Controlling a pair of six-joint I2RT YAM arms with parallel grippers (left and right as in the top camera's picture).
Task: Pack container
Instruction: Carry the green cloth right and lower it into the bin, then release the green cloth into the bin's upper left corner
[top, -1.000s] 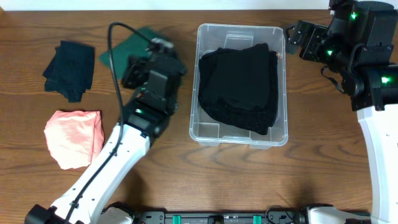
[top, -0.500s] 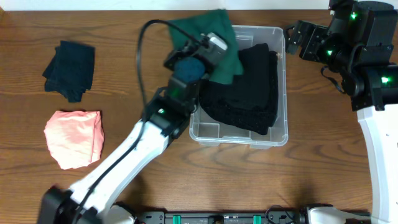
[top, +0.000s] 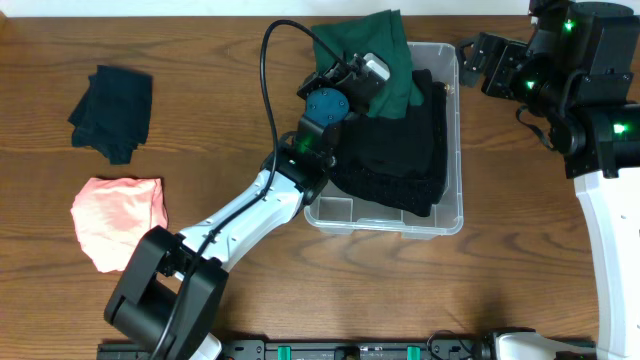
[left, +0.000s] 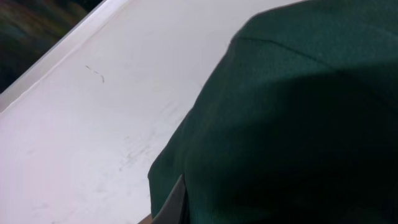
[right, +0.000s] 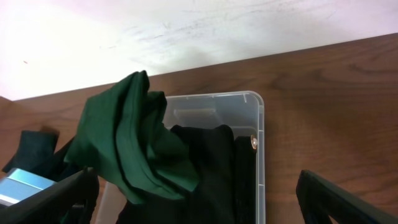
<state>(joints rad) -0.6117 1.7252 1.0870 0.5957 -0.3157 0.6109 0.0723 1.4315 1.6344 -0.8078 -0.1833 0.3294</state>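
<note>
The container (top: 386, 226) sits right of the surface's (top: 250, 290) centre, its far short wall close to the far edge. A black cloth (top: 405, 150) fills most of its floor, leaving a clear strip along the near wall.

The left tool (top: 372, 72) hangs over the container's far-left corner with a green cloth (top: 378, 40) bunched in its grip. The cloth has been carried over from the table left of the container and drapes across the far rim. The wrist view is about half green fabric, so the jaws are hidden, but the raised cloth shows that they are closed on it.

The right tool (top: 478, 62) is off the container's far-right corner, above bare wood, touching nothing. Its fingers (right: 56, 199) stand wide apart at the bottom corners of its wrist view.

Bare wood shows between the container's right wall and the right arm, and along the near edge. Toward the left edge lie a navy cloth (top: 112, 110), farther back, and a pink cloth (top: 120, 222), nearer, well apart from the container.
</note>
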